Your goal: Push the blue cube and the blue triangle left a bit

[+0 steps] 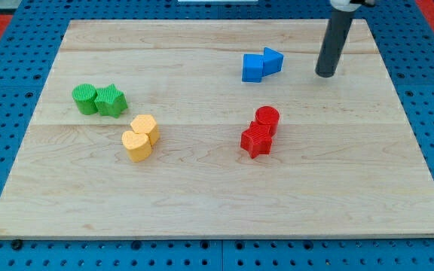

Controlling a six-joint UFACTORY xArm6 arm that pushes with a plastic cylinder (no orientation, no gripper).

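Observation:
The blue cube [253, 68] and the blue triangle [273, 60] sit touching each other on the wooden board, above the view's centre and to its right. The triangle is on the cube's right side. My tip [325, 74] rests on the board to the right of the blue triangle, a short gap away, touching neither block. The dark rod rises from it toward the view's top.
A green cylinder [86, 98] and a green star [111, 101] sit together at the left. Two yellow blocks [140, 138] lie below them toward the centre. A red cylinder [267, 118] and a red star [255, 140] sit below the blue pair. The wooden board [217, 203] lies on blue pegboard.

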